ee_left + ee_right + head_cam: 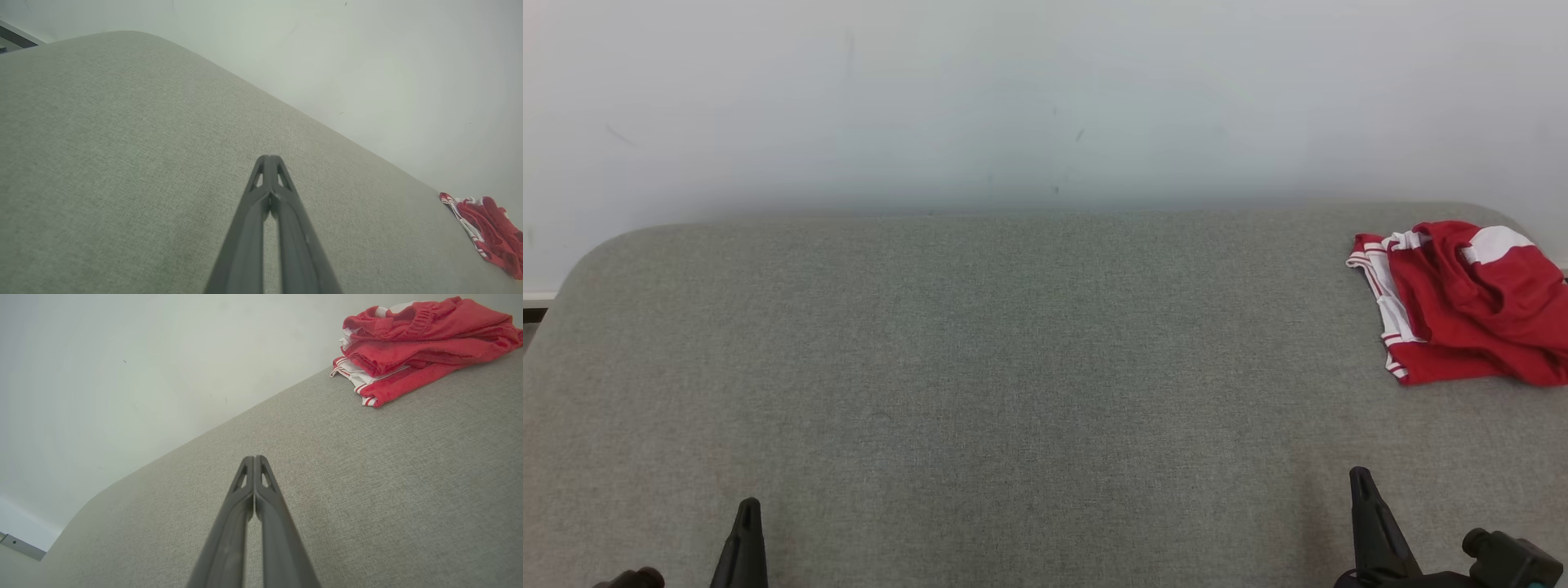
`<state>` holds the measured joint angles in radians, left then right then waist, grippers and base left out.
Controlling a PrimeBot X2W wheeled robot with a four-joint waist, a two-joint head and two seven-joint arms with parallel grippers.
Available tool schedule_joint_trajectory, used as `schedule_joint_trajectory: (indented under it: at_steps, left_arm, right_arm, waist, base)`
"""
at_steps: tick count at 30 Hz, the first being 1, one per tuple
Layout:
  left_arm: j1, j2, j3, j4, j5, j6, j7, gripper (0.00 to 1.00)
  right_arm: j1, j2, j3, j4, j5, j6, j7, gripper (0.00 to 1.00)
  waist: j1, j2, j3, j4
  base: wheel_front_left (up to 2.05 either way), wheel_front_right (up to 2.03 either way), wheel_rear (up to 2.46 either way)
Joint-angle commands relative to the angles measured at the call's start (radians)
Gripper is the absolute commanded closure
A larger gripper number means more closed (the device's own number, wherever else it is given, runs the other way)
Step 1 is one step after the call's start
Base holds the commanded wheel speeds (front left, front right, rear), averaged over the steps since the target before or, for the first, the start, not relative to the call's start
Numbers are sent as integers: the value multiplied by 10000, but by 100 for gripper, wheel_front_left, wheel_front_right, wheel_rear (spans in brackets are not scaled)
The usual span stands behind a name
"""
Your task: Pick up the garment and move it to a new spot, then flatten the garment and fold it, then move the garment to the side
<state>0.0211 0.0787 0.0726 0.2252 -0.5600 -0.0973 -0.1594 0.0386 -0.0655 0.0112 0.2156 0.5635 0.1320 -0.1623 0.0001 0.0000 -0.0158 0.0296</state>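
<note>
Your left hand (747, 506) and right hand (1360, 478) are both closed and empty, near the front of the bench (1013, 367). The garment (1462, 302), red and white, lies bunched at the far right edge, well apart from both. Reaching with the fingers closed could push it off.

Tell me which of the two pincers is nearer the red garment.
The right pincer: it sits at the lower right, below the red-and-white garment; the left pincer sits far across at the lower left.
</note>
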Motion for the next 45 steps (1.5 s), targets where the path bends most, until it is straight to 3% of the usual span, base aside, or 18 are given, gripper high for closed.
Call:
schedule_joint_trajectory:
  at_steps: [1, 45]
  left_arm:
    - [-302, 30, 60, -124, -441, -37, 87, 100]
    - [-889, -137, 266, 42, -5845, -203, 1514, 100]
  right_arm:
    - [-278, -52, -72, -113, 450, -4, 88, 100]
    - [-939, -38, -593, 82, 5930, -13, 1431, 100]
  waist:
    - [-1, 0, 3, -4]
    - [-1, 0, 81, -127]
  base:
    - [0, 0, 0]
    - [0, 0, 0]
